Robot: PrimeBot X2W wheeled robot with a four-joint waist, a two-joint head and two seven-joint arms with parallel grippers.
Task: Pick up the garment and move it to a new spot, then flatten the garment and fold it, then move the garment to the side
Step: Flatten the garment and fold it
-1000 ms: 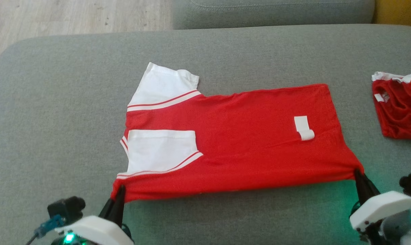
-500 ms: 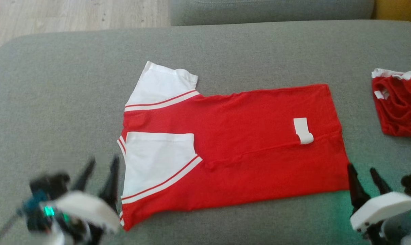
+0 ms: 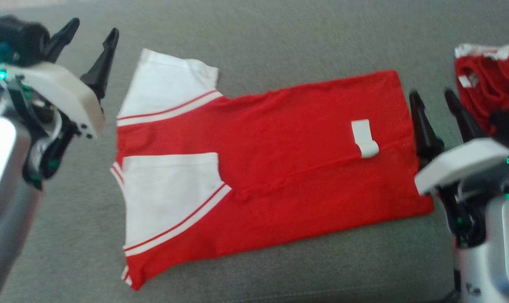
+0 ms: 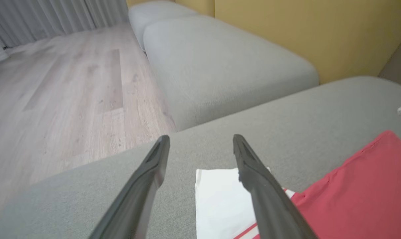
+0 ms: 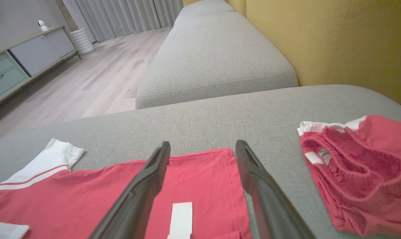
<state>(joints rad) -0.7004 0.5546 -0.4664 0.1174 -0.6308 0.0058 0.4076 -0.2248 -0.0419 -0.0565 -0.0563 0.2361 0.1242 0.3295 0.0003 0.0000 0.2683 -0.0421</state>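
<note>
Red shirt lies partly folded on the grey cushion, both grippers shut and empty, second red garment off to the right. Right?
No: both grippers are open, not shut. The left wrist view shows the left gripper spread wide, the right wrist view the right gripper likewise. The rest holds: red shirt partly folded on the grey cushion, grippers empty, second red garment to the right.

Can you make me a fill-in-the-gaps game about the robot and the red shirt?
The red shirt has ____ sleeves.
The left gripper and the right gripper are both ____.
The shirt lies on a ____ sofa.
The crumpled red garment is beside the ____ gripper.
Missing words: white, open, grey, right.
</note>
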